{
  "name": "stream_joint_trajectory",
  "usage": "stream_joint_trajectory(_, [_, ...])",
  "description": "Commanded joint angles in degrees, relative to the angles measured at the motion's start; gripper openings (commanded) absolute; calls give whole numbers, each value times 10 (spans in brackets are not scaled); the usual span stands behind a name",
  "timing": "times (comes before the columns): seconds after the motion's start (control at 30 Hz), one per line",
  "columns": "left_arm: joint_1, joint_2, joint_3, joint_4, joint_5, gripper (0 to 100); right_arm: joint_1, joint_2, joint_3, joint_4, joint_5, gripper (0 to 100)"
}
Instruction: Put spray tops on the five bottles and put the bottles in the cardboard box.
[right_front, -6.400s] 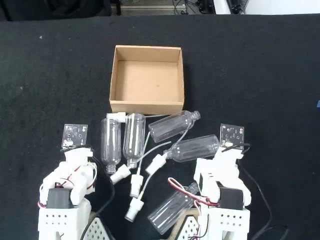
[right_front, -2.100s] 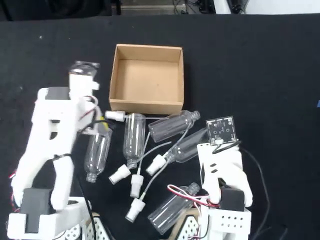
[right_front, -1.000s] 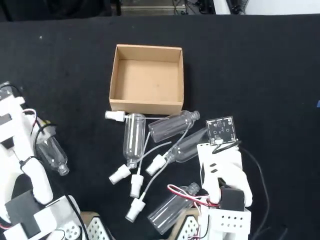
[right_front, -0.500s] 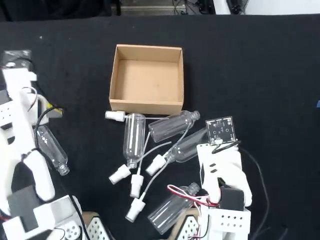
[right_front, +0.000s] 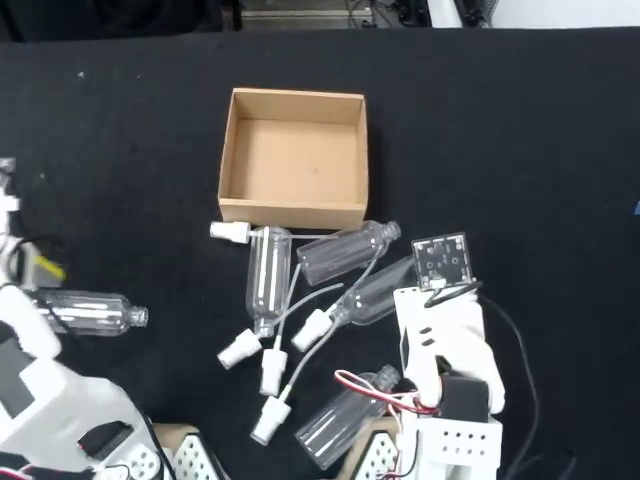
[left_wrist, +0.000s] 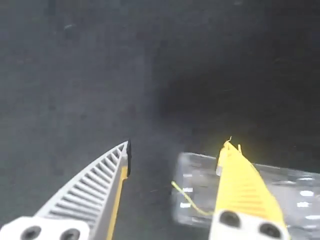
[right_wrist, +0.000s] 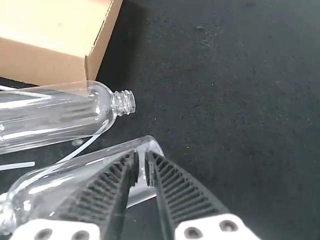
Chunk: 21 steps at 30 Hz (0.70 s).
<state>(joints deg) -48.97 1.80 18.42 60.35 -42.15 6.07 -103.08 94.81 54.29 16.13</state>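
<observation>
High view: the cardboard box (right_front: 293, 212) sits far centre, four bottles (right_front: 268, 275) and loose spray tops (right_front: 240, 349) just near of it, a lone bottle (right_front: 95, 312) lying at the left. Left wrist view: the left gripper (left_wrist: 177, 147) is spread wide, the lone bottle (left_wrist: 295, 195) beneath one finger. Right wrist view: the right gripper (right_wrist: 141, 155) is pinched nearly together over another bottle (right_wrist: 50, 180)

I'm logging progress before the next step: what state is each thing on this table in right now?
Brown cardboard box: open, empty.
Clear plastic bottle by the left arm: lying down, uncapped.
Four clustered clear bottles: lying down, uncapped.
White spray tops: loose, not fitted.
Left gripper: open.
Right gripper: shut.
</observation>
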Motion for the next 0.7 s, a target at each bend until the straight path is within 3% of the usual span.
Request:
stream_joint_trajectory(0.0, [-63,-9,-65,-7,-33,261,-10,-55,-4,-19,0,12])
stream_joint_trajectory(0.1, [-79,-10,-86,5,-46,261,-10,-55,-4,-19,0,12])
stream_joint_trajectory(0.23, [-61,-10,-169,139,-99,259,-10,-55,-4,-19,0,12])
stream_joint_trajectory(0.37, [-32,-4,-266,278,-257,257,-10,-55,-4,-19,0,12])
stream_joint_trajectory(0.5, [21,-4,-284,409,-389,257,-10,-55,-4,-19,0,12])
stream_joint_trajectory(0.67, [72,-9,-182,361,-405,261,-10,-55,-4,-19,0,12])
